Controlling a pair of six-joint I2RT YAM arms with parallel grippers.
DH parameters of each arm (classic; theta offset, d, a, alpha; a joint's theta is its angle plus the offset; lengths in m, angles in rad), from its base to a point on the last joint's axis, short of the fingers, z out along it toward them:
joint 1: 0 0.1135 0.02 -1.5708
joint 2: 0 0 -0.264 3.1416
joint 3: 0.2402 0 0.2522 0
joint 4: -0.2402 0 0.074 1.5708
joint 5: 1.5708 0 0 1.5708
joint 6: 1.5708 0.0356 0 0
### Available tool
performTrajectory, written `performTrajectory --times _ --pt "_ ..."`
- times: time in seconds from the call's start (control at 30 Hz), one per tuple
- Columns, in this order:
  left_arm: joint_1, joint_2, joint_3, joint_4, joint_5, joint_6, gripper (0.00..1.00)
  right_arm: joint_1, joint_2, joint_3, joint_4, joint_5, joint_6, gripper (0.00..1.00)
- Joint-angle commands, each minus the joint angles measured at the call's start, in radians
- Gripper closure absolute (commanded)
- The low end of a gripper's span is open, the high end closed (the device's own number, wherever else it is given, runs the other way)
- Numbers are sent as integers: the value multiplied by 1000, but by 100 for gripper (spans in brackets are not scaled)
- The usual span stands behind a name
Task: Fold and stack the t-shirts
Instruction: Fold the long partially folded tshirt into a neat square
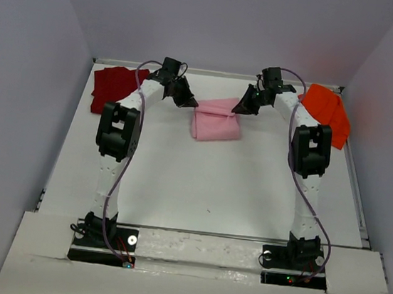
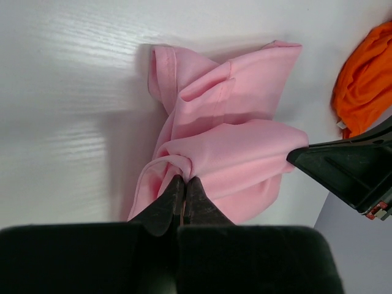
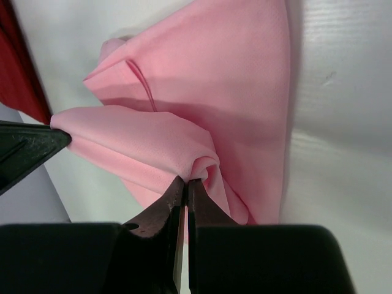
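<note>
Pink t-shirt [image 1: 216, 119]: partly folded, bunched between both sets of fingers.
Left gripper [image 2: 184, 182]: closed, pinching a fold at its tips.
Right gripper [image 3: 185, 182]: clamped on the opposite edge.
Risk: your pinches are thin, so uneven pulling could slip the cloth or undo the folds.

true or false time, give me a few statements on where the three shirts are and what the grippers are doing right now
1. The left gripper and right gripper are both shut on the pink t-shirt. True.
2. The dark red t-shirt lies on top of the pink one. False: it lies apart, at the far left of the table.
3. The orange t-shirt sits at the far right. True.
4. The pink t-shirt is spread fully flat. False: it is folded over and bunched where the grippers pinch it.
</note>
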Motion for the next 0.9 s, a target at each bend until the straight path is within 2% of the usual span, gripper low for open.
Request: performTrajectory --times 0.0,0.03,0.1,0.17,0.2,0.23,0.3,0.33,0.37,0.43,0.47,0.5,0.7,0.87 --pt "31 38 82 63 46 3 93 -22 65 74 97 79 25 100" --pt "29 69 93 63 48 4 79 -22 88 88 97 81 39 99" --pt "27 92 106 65 45 9 46 -22 134 137 77 62 51 90" --pt "29 116 103 65 43 10 41 -31 184 159 66 56 64 88" --pt "29 122 93 74 43 12 34 -31 188 157 68 64 65 87" --pt "27 130 88 77 40 16 21 -31 190 145 80 80 64 84" --pt "29 139 87 73 21 22 1 -31 182 134 91 108 59 66" --pt "29 144 88 70 19 29 1 -31 175 125 100 116 50 57" --pt "29 149 91 65 14 38 1 -31 147 116 120 134 41 42" --pt "29 130 87 51 2 56 1 -31 109 82 148 137 16 30" --pt "29 120 79 53 -3 59 1 -31 71 76 163 150 9 28" --pt "29 107 65 56 -10 61 1 -31 53 65 165 157 5 17" --pt "27 11 31 60 20 61 1 -31 -34 73 131 116 -36 17" --pt "17 -103 -36 89 62 56 1 -31 -141 -47 123 74 -44 18"
